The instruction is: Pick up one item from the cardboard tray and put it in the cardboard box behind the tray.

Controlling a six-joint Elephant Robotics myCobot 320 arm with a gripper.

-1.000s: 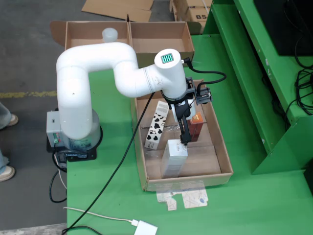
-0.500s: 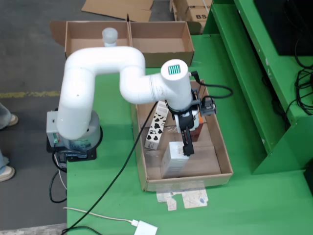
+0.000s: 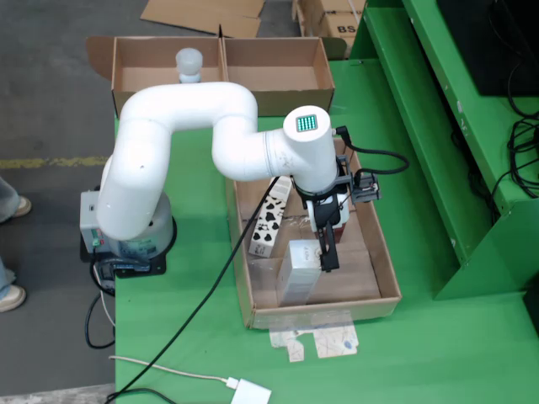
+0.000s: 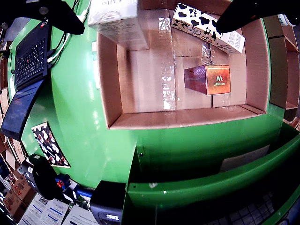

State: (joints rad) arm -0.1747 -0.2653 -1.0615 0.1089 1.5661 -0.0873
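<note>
1. The white arm (image 3: 181,135) stands on its base at the left edge of the green desk (image 3: 185,337) and reaches rightward over the cardboard tray (image 3: 387,278).
2. The pincer (image 3: 328,257) points down into the tray, its tip just beside the right upper edge of the white carton (image 3: 296,271). Whether it touches the carton cannot be told from the fixed view.
3. In the wrist view two dark fingers (image 4: 56,14) show at the top corners, set wide apart, with nothing between them: the pincer is spread and holds nothing.
4. The tray holds three items. The white carton lies in the near part of the tray in the fixed view, and at the top left in the wrist view (image 4: 117,18).
5. The cow-print box (image 3: 268,220) lies slantwise along the tray's left side in the fixed view, partly under the arm; in the wrist view (image 4: 201,26) it lies at the top right.
6. The orange box (image 4: 208,79) lies apart from the other two on the tray floor; in the fixed view (image 3: 341,220) it is mostly hidden behind the wrist.
7. Behind the tray stands the cardboard box (image 3: 253,63), split into two compartments. A white bottle (image 3: 189,62) stands in the left compartment; the right one shows only bare cardboard.
8. A black cable (image 3: 202,286) runs from the arm's wrist across the desk toward the near edge.
</note>
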